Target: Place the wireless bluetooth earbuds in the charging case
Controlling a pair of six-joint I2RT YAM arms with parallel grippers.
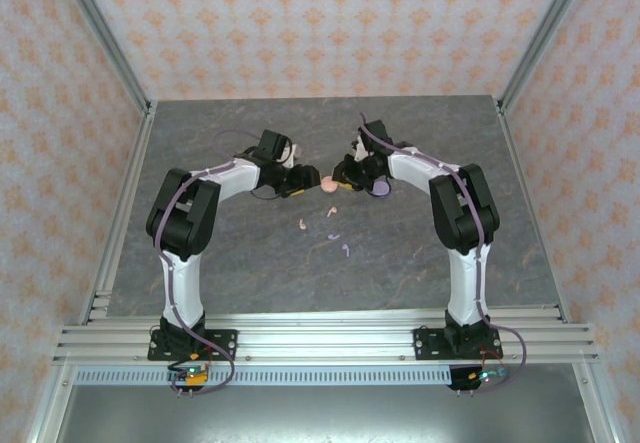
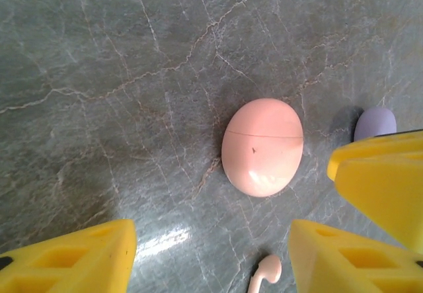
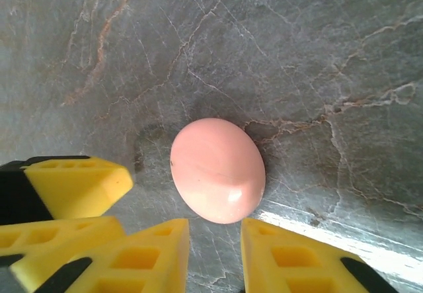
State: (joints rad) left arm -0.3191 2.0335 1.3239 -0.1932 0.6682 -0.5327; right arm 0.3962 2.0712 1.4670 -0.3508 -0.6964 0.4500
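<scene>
Earbuds (image 1: 302, 225) lie loose on the table (image 1: 260, 273), four tiny bits, two pink and two lilac. None is in a case yet. In the top view they sit at about 6 o'clock from the pink case (image 1: 327, 180), near it but not touching. The pink case is shut; a thin line shows where lid meets base. The lilac case (image 1: 380, 189) is at 3 o'clock from it, under the right arm.

The left gripper (image 1: 305, 184) is at 9 o'clock from the pink case, its fingers (image 2: 73, 260) wide apart with nothing between them. The right gripper (image 1: 343, 176) is at 3 o'clock, its fingers (image 3: 149, 256) close together with a small gap, holding nothing.

I think the next job is to hold the case and open it. The case is round and smooth, so it could slip or skid away if one side pushes first. The two grippers are very near each other and could bump. A skidding case could also knock the earbuds away.
</scene>
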